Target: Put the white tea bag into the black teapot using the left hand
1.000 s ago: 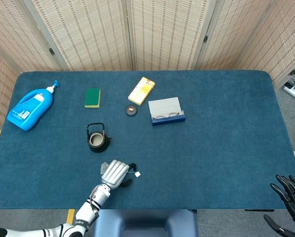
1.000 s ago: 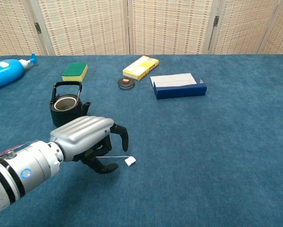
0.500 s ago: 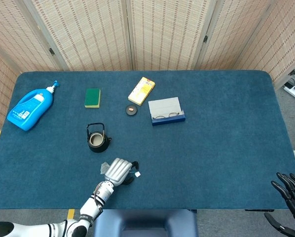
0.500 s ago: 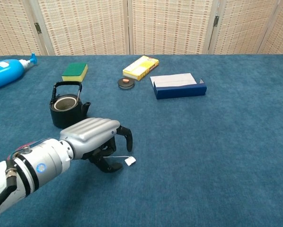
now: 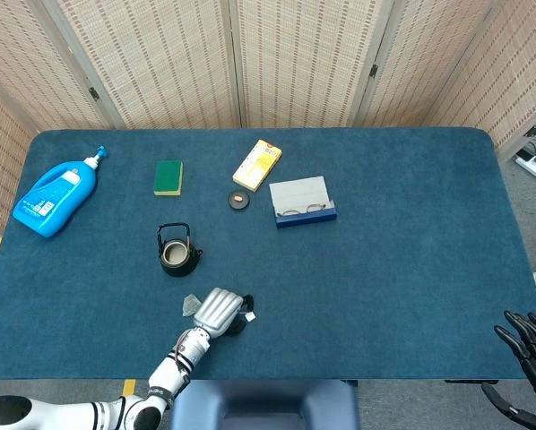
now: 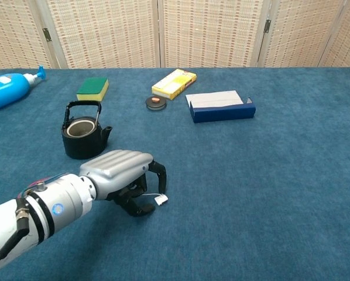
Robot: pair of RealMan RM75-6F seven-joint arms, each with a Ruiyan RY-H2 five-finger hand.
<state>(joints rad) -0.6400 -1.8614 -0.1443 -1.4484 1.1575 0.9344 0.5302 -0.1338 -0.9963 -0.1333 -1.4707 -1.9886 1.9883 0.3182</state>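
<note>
Going left to right: blue bottle point(image 5: 55, 197) sits at the far left edge of the desk point(image 5: 411, 269), then the green sponge point(image 5: 168, 176), and below it the black teapot point(image 5: 177, 250), lid off, mouth open upward. The lid point(image 5: 239, 200) looks to be the small dark disc further back, next to the yellow box point(image 5: 257, 164) and the blue case point(image 5: 302, 202).

The bit that matters: the left hand point(image 6: 123, 172) is down on the desk just in front of the teapot, palm down with its fingers point(image 6: 158, 173) curled over. The small white tag point(image 6: 161, 199) lies just to the right of those fingers on the cloth, with a thin string running back under the hand. A pale corner point(image 5: 191, 305) pokes out on the hand's left side in the head view, so I'd guess that's the white tea bag, mostly covered. Can't tell whether the fingers actually have it pinched or are only resting on it.

So the string runs roughly left-right, and the teapot is close by, behind and slightly left of the hand.

The right hand point(image 5: 530, 345) is way off by the desk's near right corner, fingers spread, holding nothing.
</note>
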